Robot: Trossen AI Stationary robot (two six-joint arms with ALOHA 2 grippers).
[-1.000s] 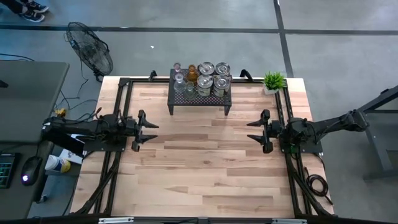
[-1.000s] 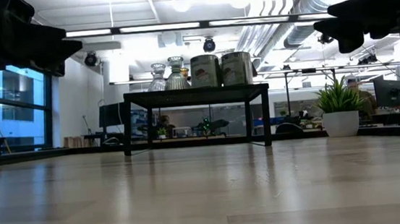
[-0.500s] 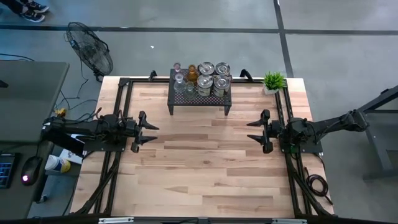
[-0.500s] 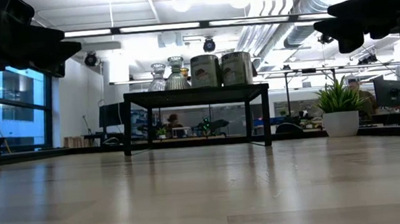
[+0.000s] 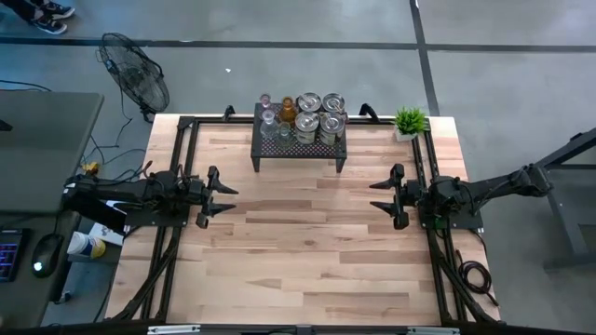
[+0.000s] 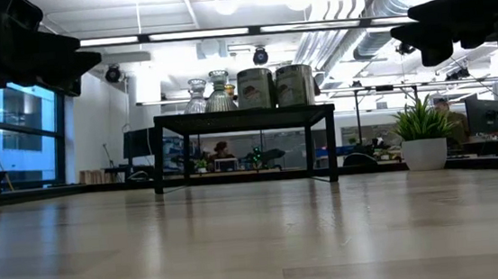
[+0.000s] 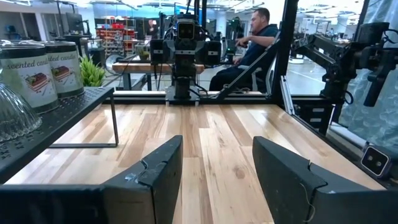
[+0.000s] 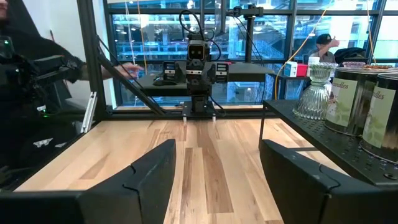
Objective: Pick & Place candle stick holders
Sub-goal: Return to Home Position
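Observation:
Several candle stick holders (image 5: pixel 300 119) stand on a small black mesh stand (image 5: pixel 298 147) at the table's far middle: clear glass ones (image 6: pixel 209 93) and an amber one (image 5: pixel 288 110), beside silvery tins of scented candles. My left gripper (image 5: pixel 226 196) hovers open at the table's left, pointing right, well clear of the stand. My right gripper (image 5: pixel 380 197) hovers open at the table's right, pointing left. Nothing lies between either pair of fingers (image 7: pixel 155 177) (image 8: pixel 149 171).
A small potted green plant (image 5: pixel 409 121) sits at the far right corner. Black rails (image 5: pixel 182 149) frame the table's sides. A fan (image 5: pixel 135 74) stands on the floor beyond the far left. A seated person (image 7: pixel 252 43) shows past the table's right side. Bare wood (image 5: pixel 307 242) fills the middle.

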